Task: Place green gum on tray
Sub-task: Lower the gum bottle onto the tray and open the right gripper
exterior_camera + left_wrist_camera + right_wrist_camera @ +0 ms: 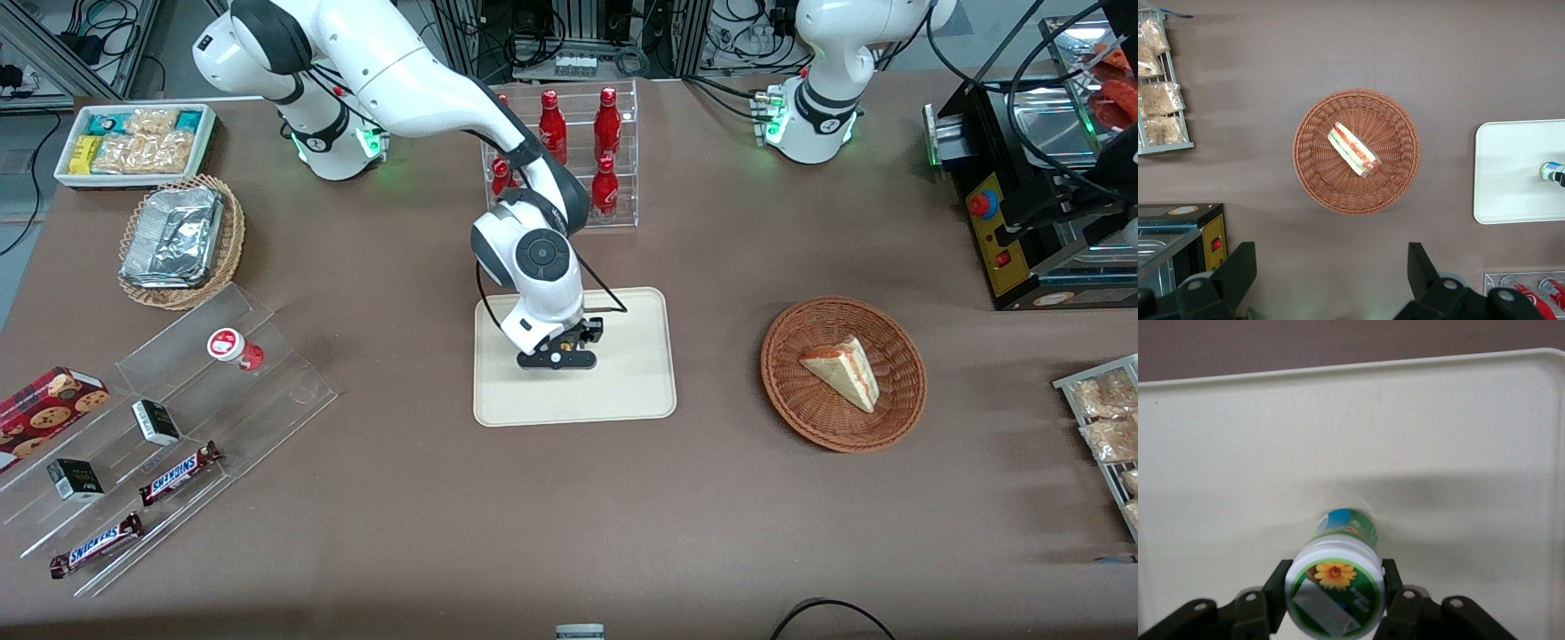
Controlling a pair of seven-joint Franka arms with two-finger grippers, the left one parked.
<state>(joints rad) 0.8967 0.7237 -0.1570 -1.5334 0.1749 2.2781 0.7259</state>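
The green gum (1335,587), a small canister with a white lid and a green label with a yellow flower, stands upright with its base on the cream tray (1438,420). My right gripper (1335,592) is shut on it, one finger at each side of the lid. In the front view the gripper (557,357) hangs over the middle of the tray (622,391) and hides the gum. The left wrist view shows the gum (1550,171) on the tray (1511,173).
A red-and-white lidded canister (227,345) sits on a clear acrylic stand toward the working arm's end. A rack of red bottles (569,160) stands farther from the front camera than the tray. A wicker basket (898,409) with a sandwich lies toward the parked arm's end.
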